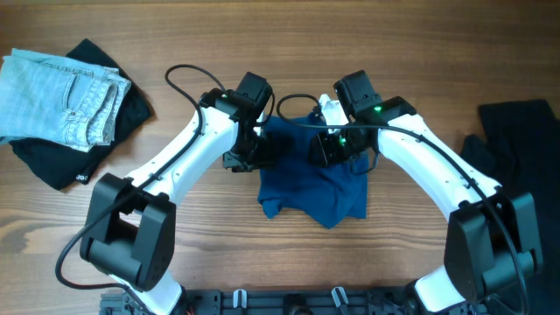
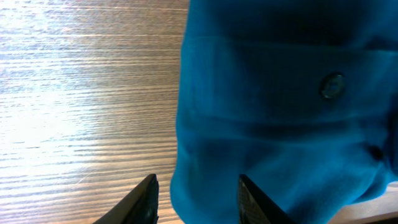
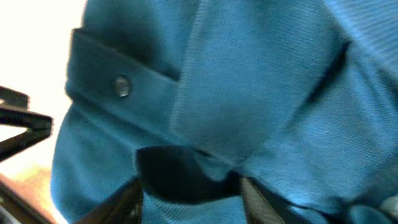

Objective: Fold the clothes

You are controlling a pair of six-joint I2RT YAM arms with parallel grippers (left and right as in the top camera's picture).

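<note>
**Item:** blue shirt (image 1: 315, 197) — lies crumpled at mid-table (image 1: 420, 52), between the two arms and not yet flat. A button (image 2: 331, 85) on a stitched band shows in the left wrist view.

**Other stock:** pale jeans (image 1: 61, 96), folded, resting on a black garment (image 1: 52, 166) at far left. A second black piece (image 1: 521, 131) is at far right, well apart from the work.

**Left gripper** (image 2: 199, 199): fingers parted, astride the shirt's side edge. Bare wood shows between one finger and the cloth, so nothing is held.

**Right gripper** (image 3: 193, 199): fingers parted over a dark fold near the upper edge. Cloth fills the gap, but no bite is visible.

**Step in hand (judged):** taking hold of the upper edge at two points to spread the shirt.

**Handling notes:**
- Take one layer only on each side, near matching corners.
- Close fully before lifting.
- Draw the arms apart evenly — thin fabric slips and bunches under a lopsided pull.
- Keep the hem dragging on the table so that it smooths.
</note>
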